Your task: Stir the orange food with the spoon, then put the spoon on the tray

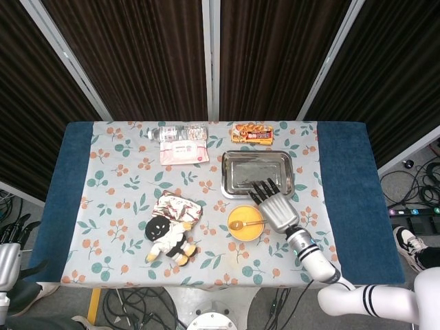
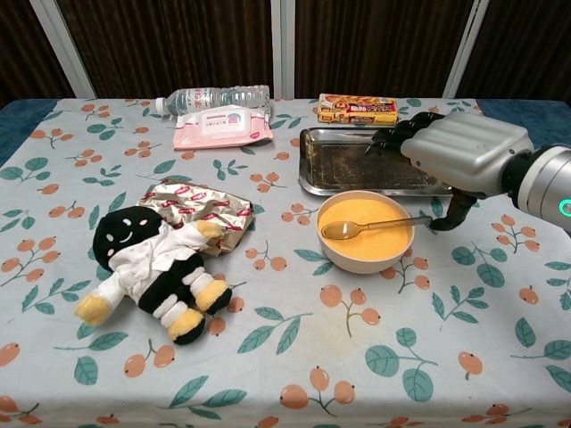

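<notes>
A cream bowl (image 2: 393, 259) of orange food (image 2: 375, 239) stands just in front of the steel tray (image 2: 339, 165). A gold spoon (image 2: 337, 231) lies with its head in the food and its handle over the right rim. My right hand (image 2: 464, 153) hovers at the bowl's right, over the tray's near right corner. Its thumb meets the end of the handle without pinching it, while the other fingers stretch out over the tray. In the head view the right hand (image 1: 275, 210) sits right of the bowl (image 1: 237, 234). My left hand (image 1: 8, 251) hangs off the table's left, fingers apart, holding nothing.
A black and white plush doll (image 2: 152, 267) lies on a foil snack bag (image 2: 201, 209) at the left. A pink wipes pack (image 2: 221, 127), a water bottle (image 2: 214, 94) and an orange snack box (image 2: 357, 109) line the far edge.
</notes>
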Robot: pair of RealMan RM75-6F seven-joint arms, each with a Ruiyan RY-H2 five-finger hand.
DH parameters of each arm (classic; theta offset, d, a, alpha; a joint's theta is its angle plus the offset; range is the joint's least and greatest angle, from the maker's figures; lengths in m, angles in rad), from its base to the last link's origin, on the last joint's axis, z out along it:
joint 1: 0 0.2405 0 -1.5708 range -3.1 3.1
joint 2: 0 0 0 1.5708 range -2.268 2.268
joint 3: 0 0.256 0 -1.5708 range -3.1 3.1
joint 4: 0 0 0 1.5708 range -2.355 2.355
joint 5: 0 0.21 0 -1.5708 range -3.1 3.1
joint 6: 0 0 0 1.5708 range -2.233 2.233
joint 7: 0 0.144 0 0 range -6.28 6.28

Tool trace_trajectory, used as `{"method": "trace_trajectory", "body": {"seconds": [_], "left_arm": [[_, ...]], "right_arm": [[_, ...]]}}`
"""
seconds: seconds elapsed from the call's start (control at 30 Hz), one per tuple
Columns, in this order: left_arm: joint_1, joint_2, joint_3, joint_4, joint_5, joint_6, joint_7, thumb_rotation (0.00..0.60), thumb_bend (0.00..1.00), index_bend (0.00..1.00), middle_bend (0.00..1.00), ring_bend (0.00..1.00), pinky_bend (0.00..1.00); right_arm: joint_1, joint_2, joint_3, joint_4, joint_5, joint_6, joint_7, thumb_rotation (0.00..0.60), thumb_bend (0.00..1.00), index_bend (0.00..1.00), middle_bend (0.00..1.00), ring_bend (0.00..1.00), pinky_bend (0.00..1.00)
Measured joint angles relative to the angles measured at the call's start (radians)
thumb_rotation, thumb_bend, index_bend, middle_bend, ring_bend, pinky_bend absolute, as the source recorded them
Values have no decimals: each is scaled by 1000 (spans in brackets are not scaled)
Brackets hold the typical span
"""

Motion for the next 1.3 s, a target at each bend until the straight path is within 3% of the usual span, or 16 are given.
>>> {"method": "trace_trajectory", "body": {"seconds": [0.13, 0.27, 0.53, 0.67, 1.3], "left_arm": [[0, 0, 0, 1, -1, -2, -2, 600, 0, 248, 171, 147, 142], [1, 0, -1, 4, 0, 0, -6, 600, 0, 248, 171, 147, 142], [0, -2, 0, 6, 7, 3, -10, 600, 0, 248, 171, 147, 142], [0, -3, 2, 5, 12, 6, -10, 600, 0, 248, 171, 147, 143], [7, -11, 4, 31, 3, 0, -34, 600, 0, 248, 171, 147, 142]], "right_arm": [[14, -15, 39, 42, 25, -14, 30, 600, 89, 83, 0, 0, 0], [21, 12, 45, 29, 36, -30, 35, 600, 103, 109, 20, 0, 0], [7, 153, 35, -135, -28, -28, 99, 600, 349, 395, 157, 0, 0], [-13, 182, 22, -197, -89, -25, 192, 600, 376, 435, 167, 0, 0], [-6, -9, 13, -46, -19, -56, 151, 600, 372, 405, 160, 0, 0]]}}
